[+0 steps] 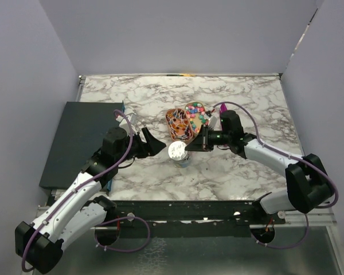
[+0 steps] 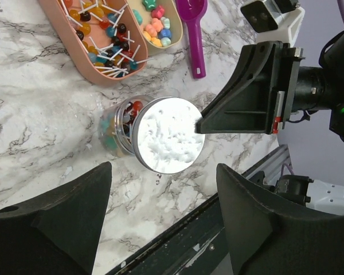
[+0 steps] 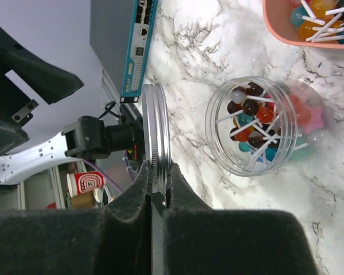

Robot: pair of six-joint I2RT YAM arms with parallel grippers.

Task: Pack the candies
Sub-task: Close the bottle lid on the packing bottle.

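**A:** Holding the lid (image 3: 155,132) by its rim, our right gripper (image 3: 157,186) is clamped tight on it, apart from the uncapped jar (image 3: 249,126). Where are the candies (image 3: 309,114)?

**B:** Some lie low in the jar among lollipops (image 3: 252,109), and more sit in the tray (image 2: 112,80). Our left gripper (image 1: 153,143) stands wide apart, empty, facing the jar. Capping looks next: we should level the lid over the mouth, brace the jar, then turn gently to avoid cross-threading.

1 high rear camera overlooks the table (image 1: 246,166); 2 close wrist cameras share the jar (image 3: 249,126).
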